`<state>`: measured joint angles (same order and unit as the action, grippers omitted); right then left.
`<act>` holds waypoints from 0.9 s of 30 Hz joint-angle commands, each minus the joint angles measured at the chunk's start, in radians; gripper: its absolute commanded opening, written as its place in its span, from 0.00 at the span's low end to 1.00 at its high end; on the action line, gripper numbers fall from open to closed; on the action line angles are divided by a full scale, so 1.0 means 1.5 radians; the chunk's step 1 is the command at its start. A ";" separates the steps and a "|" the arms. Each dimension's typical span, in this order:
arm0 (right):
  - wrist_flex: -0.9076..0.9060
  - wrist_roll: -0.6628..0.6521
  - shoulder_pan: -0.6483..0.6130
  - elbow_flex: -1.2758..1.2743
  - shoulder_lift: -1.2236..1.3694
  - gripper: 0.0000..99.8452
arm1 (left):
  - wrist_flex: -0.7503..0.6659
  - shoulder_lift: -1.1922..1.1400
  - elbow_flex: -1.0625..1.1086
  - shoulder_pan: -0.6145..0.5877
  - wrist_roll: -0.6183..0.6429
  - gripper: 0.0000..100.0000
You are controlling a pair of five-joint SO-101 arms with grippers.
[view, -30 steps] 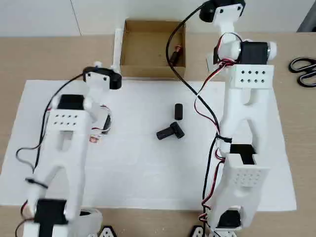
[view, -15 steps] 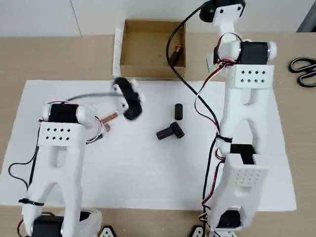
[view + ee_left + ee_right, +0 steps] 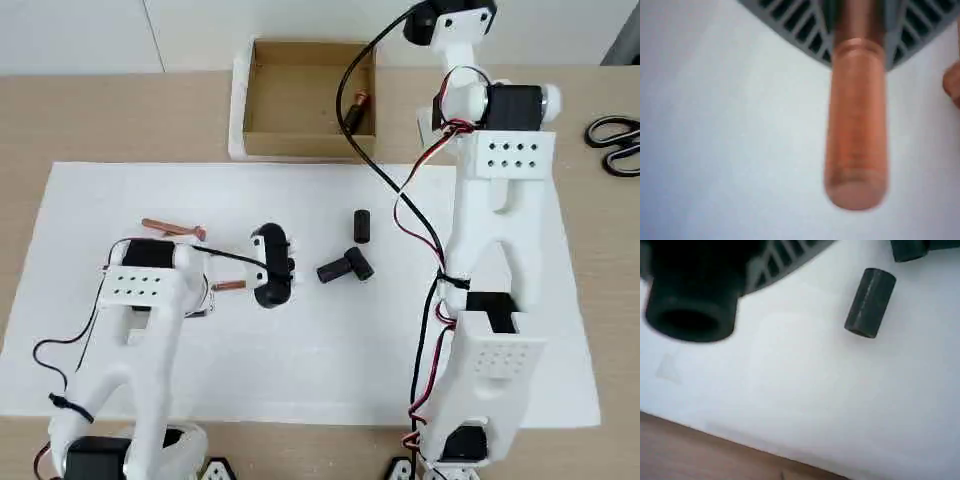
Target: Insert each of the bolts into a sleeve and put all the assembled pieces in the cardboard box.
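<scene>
Bolt (image 3: 856, 125) in left tool (image 3: 857, 30), above sheet (image 3: 715, 150)

The pincer (image 3: 858, 24) clamps a copper bolt (image 3: 856, 125) over white paper (image 3: 725, 140).

The bolt (image 3: 856, 125) loses its head end between the jaws of the left gripper (image 3: 858, 30), and its tip is blurred. A copper piece (image 3: 954, 85) is cut by the edge, too little to identify. The held sleeve (image 3: 690, 310) is half hidden by jaws. The far sleeve (image 3: 910, 249) and the scissors (image 3: 615, 145) are cropped.
</scene>
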<state>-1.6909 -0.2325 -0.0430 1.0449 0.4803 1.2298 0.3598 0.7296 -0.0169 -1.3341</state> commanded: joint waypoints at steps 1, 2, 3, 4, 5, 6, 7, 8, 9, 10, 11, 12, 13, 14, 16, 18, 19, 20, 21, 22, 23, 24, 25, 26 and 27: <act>0.004 -0.001 0.005 0.003 -0.043 0.00 | -0.035 0.027 0.003 0.000 -0.162 0.01; 0.004 -0.001 0.005 0.003 -0.043 0.00 | -0.035 0.027 0.003 0.000 -0.162 0.01; 0.004 -0.001 0.004 0.003 -0.043 0.00 | -0.035 0.027 0.003 0.000 -0.162 0.01; 0.004 -0.001 0.003 0.003 -0.043 0.00 | -0.035 0.027 0.003 0.001 -0.161 0.01; 0.004 -0.001 0.003 0.003 -0.043 0.00 | -0.034 0.027 0.003 0.001 -0.161 0.01; 0.004 -0.001 0.003 0.003 -0.043 0.00 | -0.034 0.027 0.003 0.001 -0.161 0.01; 0.004 -0.001 0.002 0.003 -0.043 0.00 | -0.034 0.027 0.003 0.000 -0.160 0.02; 0.004 -0.001 0.002 0.003 -0.043 0.00 | -0.034 0.027 0.004 0.000 -0.157 0.03; 0.004 -0.001 0.002 0.003 -0.043 0.00 | -0.034 0.027 0.004 0.000 -0.144 0.05; 0.004 -0.001 0.002 0.003 -0.043 0.00 | -0.036 0.027 0.004 0.001 -0.130 0.06; 0.004 -0.001 0.002 0.003 -0.043 0.00 | -0.038 0.027 0.003 0.001 -0.122 0.07; 0.004 -0.001 0.002 0.003 -0.043 0.00 | -0.038 0.027 0.003 0.002 -0.117 0.08; 0.004 -0.001 0.002 0.003 -0.043 0.00 | -0.038 0.027 0.003 0.002 -0.117 0.08; 0.004 -0.001 0.002 0.003 -0.043 0.00 | -0.038 0.028 0.003 0.003 -0.115 0.08; 0.004 -0.001 0.002 0.003 -0.043 0.00 | -0.038 0.029 0.003 0.003 -0.115 0.08; 0.004 -0.001 0.002 0.003 -0.043 0.00 | -0.038 0.032 0.003 0.002 -0.114 0.08; 0.004 -0.001 0.002 0.003 -0.043 0.00 | -0.038 0.032 0.001 0.002 -0.114 0.08; 0.004 -0.001 0.002 0.003 -0.043 0.00 | -0.037 0.032 -0.002 0.001 -0.108 0.08; 0.004 -0.001 0.002 0.003 -0.043 0.00 | -0.038 0.033 -0.003 0.001 -0.095 0.08; 0.004 -0.001 0.002 0.003 -0.043 0.00 | -0.038 0.033 -0.004 0.002 -0.078 0.08; 0.004 -0.001 0.002 0.003 -0.043 0.00 | -0.038 0.033 -0.012 0.004 -0.055 0.08; 0.004 -0.001 0.002 0.003 -0.043 0.00 | -0.037 0.033 -0.024 0.004 -0.025 0.08; 0.004 -0.001 0.002 0.003 -0.043 0.00 | -0.035 0.033 -0.040 0.005 0.013 0.08; 0.004 -0.001 0.002 0.003 -0.043 0.00 | -0.035 0.033 -0.061 0.005 0.056 0.08; 0.004 -0.001 0.002 0.003 -0.043 0.00 | -0.038 0.033 -0.084 0.005 0.113 0.08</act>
<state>-1.6909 -0.2325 -0.0430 1.0449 0.4803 1.2052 0.3644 0.7020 -0.0169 -1.2804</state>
